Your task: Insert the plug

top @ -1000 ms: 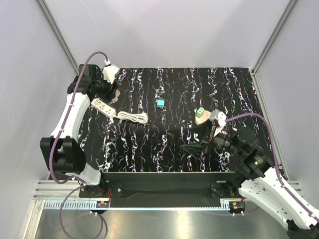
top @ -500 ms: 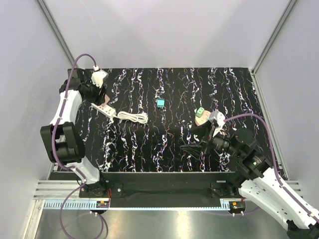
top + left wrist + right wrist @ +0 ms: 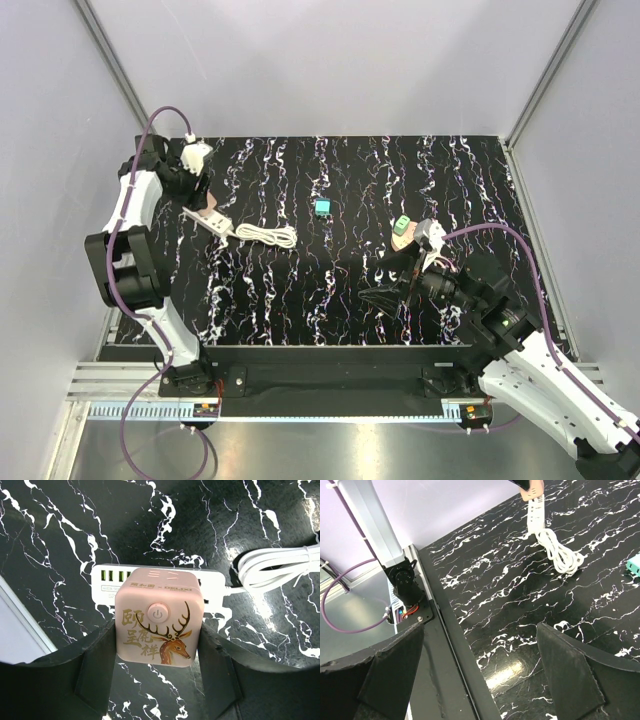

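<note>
At the far left of the worktop (image 3: 330, 290), the left hand (image 3: 156, 672) grips the pink cube plug (image 3: 157, 622) by two opposite sides, its jaws partly open around it; the plug sits directly over the white strip (image 3: 107, 577), though whether it is seated cannot be told; the cord (image 3: 266, 236) lies coiled just beside the strip; near the right front, the right hand (image 3: 480, 667) hangs spread wide and empty above the worktop; a teal block (image 3: 322, 207) lies mid-worktop.
</note>
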You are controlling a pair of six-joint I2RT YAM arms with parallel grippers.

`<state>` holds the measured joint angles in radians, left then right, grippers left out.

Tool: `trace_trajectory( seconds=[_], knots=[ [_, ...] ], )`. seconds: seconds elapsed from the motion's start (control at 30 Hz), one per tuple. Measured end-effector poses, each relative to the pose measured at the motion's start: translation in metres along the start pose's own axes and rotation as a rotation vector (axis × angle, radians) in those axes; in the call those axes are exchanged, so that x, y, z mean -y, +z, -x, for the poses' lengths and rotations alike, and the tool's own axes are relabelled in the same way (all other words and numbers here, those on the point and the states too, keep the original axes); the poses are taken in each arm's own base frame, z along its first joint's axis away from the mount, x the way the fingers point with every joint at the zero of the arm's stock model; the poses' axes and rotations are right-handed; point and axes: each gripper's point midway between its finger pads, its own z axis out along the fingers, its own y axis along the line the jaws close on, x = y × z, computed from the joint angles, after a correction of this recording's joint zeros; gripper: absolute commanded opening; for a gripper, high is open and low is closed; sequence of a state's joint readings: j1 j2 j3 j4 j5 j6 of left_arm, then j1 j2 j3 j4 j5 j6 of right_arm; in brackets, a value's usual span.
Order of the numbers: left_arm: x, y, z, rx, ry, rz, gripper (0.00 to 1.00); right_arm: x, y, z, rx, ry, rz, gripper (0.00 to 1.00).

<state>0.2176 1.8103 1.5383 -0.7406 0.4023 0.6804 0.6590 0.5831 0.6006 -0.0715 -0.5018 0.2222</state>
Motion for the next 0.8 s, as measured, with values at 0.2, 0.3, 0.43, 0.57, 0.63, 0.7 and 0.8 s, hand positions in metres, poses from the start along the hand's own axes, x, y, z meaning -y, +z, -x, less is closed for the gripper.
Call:
trace_trajectory(
  seconds=[0.2,0.3,0.43,0.57,0.63,0.7,0.8],
  knots=[
    [0.0,0.004,-0.008,-0.033,-0.011,-0.004,0.0,-0.001,0.001,-0.002,-0.01,0.007,0.009,1.0],
    [0.001,0.006,-0.012,-0.05,-0.019,-0.011,0.0,-0.001,0.001,-0.003,-0.013,0.008,0.01,1.0],
    [0.003,0.01,-0.018,-0.069,-0.028,-0.026,0.0,0.0,0.001,-0.005,-0.014,0.009,0.009,1.0],
    [0.005,0.013,-0.023,-0.087,-0.034,-0.034,0.0,-0.001,0.001,-0.005,-0.014,0.009,0.01,1.0],
    [0.005,0.015,-0.025,-0.093,-0.036,-0.038,0.0,0.0,0.001,-0.005,-0.015,0.01,0.009,1.0],
    [0.005,0.016,-0.026,-0.096,-0.037,-0.04,0.0,0.0,0.002,-0.005,-0.017,0.01,0.008,1.0],
    [0.001,0.017,-0.023,-0.096,-0.035,-0.035,0.0,0.001,0.003,-0.005,-0.018,0.011,0.008,1.0]
  ],
)
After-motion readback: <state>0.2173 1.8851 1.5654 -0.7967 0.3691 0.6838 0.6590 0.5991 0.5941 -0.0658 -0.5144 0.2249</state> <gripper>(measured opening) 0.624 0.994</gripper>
